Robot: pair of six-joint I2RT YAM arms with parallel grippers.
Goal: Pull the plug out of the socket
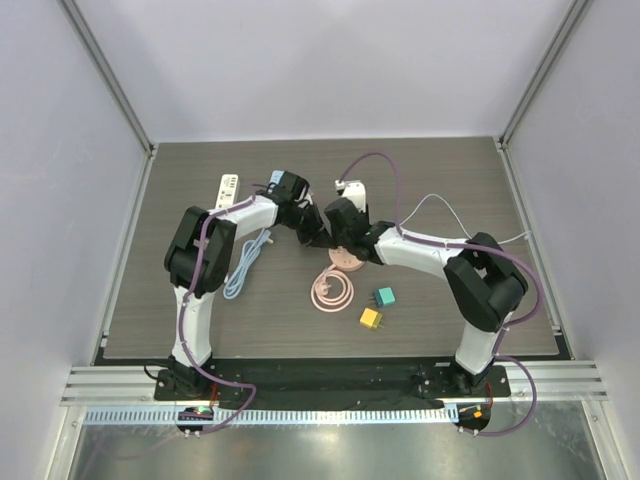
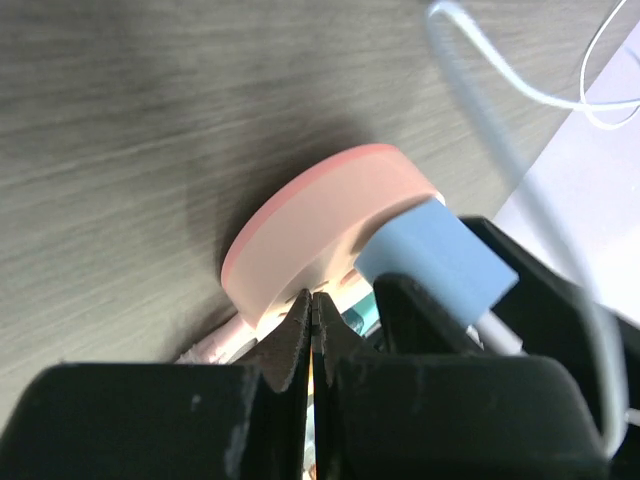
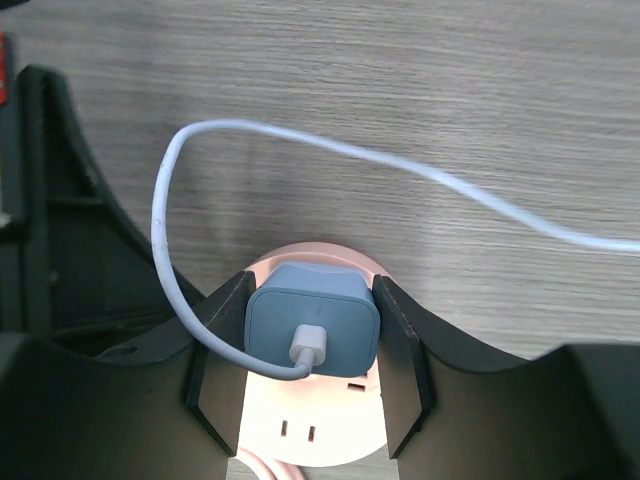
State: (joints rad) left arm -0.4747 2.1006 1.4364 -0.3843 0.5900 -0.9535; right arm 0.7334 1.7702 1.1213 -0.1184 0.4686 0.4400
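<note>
We see R jaws, part open, clamping the blue plug [image 3: 312, 318] by its sides; plug sits in the pink socket [image 3: 312, 435], near the surface [image 1: 480, 180] centre. L jaws fully shut, tips against socket rim. White cable [image 3: 400, 165] loops from plug across surface.

L arm [image 1: 215, 235], R arm [image 1: 440, 250] bent inward, L end effector [image 2: 312, 300] closed (fingers [image 2: 292, 345] touching), R end effector [image 3: 312, 350] clamping plug [image 3: 312, 315]
</note>
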